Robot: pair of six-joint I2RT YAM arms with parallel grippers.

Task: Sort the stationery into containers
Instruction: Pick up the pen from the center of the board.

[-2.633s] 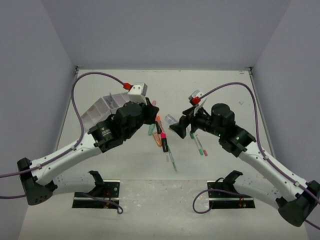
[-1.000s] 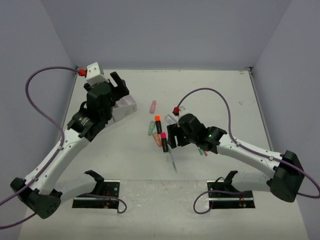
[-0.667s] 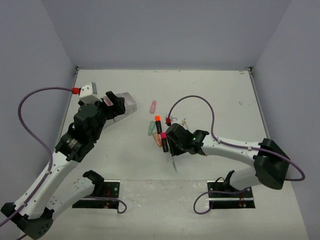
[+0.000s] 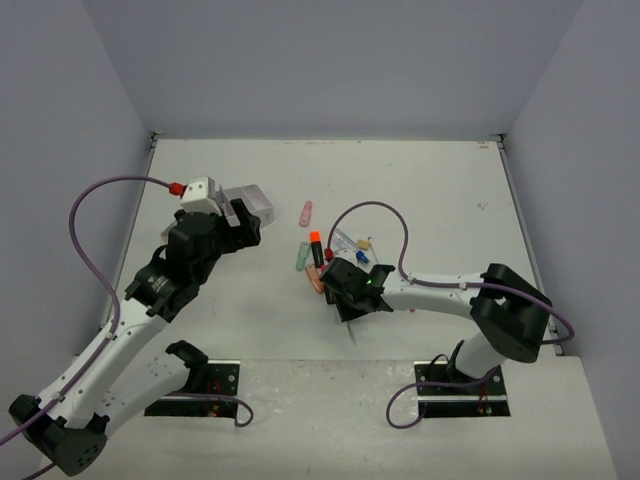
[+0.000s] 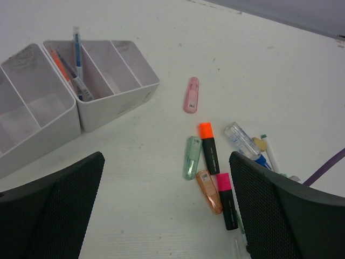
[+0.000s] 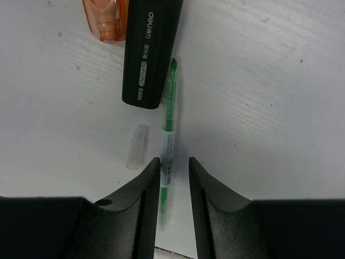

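A thin green pen (image 6: pixel 168 143) lies flat on the white table (image 6: pixel 259 97), near its middle, between the fingers of the right gripper (image 6: pixel 174 167). The fingers stand narrow, one on each side of the pen's lower half. One finger (image 6: pixel 145 189) looks to touch the pen, while a sliver of table shows before the other. The pen is not yet pinched.

The pen's tip lies against the side of a black marker (image 6: pixel 151 54). A short clear cap (image 6: pixel 137 147) lies just beside the pen, and an orange see-through piece (image 6: pixel 105 19) lies beside the marker.

Nearby in the same loose cluster are an orange-capped marker (image 5: pixel 209 148), a pale green piece (image 5: pixel 192 157) touching it, and a clear piece with a blue end (image 5: pixel 242 140). A pink piece (image 5: pixel 191 94) lies a little apart.

Two white trays (image 5: pixel 116 102) sit side by side at the far left of the table. One compartment holds a few pens (image 5: pixel 77 59) leaning against its wall.

The left gripper (image 5: pixel 166 162) hangs above the table between the trays and the cluster, its fingers spread wide and holding nothing.
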